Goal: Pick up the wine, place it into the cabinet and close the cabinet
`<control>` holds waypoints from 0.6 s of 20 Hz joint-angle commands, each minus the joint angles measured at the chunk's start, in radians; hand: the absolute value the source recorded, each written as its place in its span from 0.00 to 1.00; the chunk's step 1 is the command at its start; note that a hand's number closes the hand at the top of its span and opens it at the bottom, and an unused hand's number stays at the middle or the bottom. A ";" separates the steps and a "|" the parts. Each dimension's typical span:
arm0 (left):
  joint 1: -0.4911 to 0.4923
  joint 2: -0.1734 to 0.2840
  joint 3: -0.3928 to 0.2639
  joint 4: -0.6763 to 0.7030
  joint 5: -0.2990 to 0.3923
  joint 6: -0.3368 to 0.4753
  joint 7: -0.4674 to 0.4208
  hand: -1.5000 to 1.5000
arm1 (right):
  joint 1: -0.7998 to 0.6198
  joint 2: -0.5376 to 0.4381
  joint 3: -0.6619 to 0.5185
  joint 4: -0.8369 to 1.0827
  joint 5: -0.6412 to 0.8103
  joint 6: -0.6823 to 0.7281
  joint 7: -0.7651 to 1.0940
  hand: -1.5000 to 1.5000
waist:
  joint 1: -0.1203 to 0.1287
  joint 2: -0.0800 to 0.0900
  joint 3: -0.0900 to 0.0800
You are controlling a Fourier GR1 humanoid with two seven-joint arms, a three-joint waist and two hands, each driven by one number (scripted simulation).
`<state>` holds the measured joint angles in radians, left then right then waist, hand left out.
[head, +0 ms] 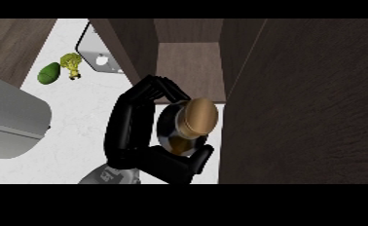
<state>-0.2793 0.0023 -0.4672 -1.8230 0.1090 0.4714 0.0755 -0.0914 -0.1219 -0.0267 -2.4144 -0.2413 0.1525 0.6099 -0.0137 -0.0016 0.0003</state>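
Wine bottle [193,122] seen end-on from above, gold cap up, long axis upright. Wrapped by 1 black hand [137,127], fingers curled over the far side, thumb under the near side. Which hand: cannot tell. Held just in front of the open cabinet [188,66]; shelf straight ahead, door [295,103] close at right.

The cabinet [188,66] gapes open at top middle; its big door [295,103] blocks the right side.

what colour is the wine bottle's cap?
Tan-gold, on the wine bottle's cap, seen from above in the head view, held in the hand.
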 commanded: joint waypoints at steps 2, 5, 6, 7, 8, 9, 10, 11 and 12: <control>-0.146 -0.002 -0.024 0.061 -0.042 0.126 0.071 1.00 | 0.079 -0.001 -0.072 -0.067 -0.135 0.051 -0.039 0.00 | -0.001 0.000 0.001; -0.194 -0.002 -0.067 0.118 -0.032 0.204 0.043 1.00 | 0.132 0.018 -0.026 -0.140 -0.095 0.053 -0.023 0.00 | -0.005 0.000 0.000; -0.246 -0.002 -0.073 0.131 -0.015 0.246 0.067 1.00 | 0.068 -0.011 -0.061 -0.126 -0.130 0.041 0.015 0.00 | -0.005 0.000 0.000; -0.219 -0.002 -0.035 0.108 -0.024 0.187 0.069 1.00 | 0.056 0.014 0.003 -0.138 -0.056 0.013 0.033 0.00 | 0.003 0.000 0.000; -0.196 -0.002 -0.094 0.123 -0.045 0.238 0.057 1.00 | 0.045 -0.022 -0.038 -0.194 -0.150 0.011 0.105 0.00 | -0.004 -0.002 0.000; -0.239 -0.002 -0.047 0.148 -0.012 0.226 0.035 1.00 | 0.041 -0.001 -0.034 -0.106 -0.095 0.030 0.013 0.00 | 0.002 0.001 0.000; -0.220 -0.002 -0.016 0.157 -0.018 0.182 0.034 1.00 | 0.080 -0.008 -0.051 -0.141 -0.141 0.039 0.038 0.00 | 0.001 0.000 0.000; -0.236 -0.002 -0.068 0.174 -0.044 0.241 0.039 1.00 | 0.073 -0.015 -0.060 -0.141 -0.136 0.041 0.036 0.00 | 0.000 0.000 0.000; -0.221 -0.002 -0.101 0.178 -0.031 0.261 0.020 1.00 | 0.043 -0.019 -0.074 -0.114 -0.148 0.041 0.029 0.00 | 0.001 0.000 0.000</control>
<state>-0.4855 0.0005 -0.5284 -1.6844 0.0802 0.6828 0.1158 -0.0670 -0.1305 -0.0615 -2.4114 -0.2592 0.1976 0.5897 -0.0137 -0.0017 0.0003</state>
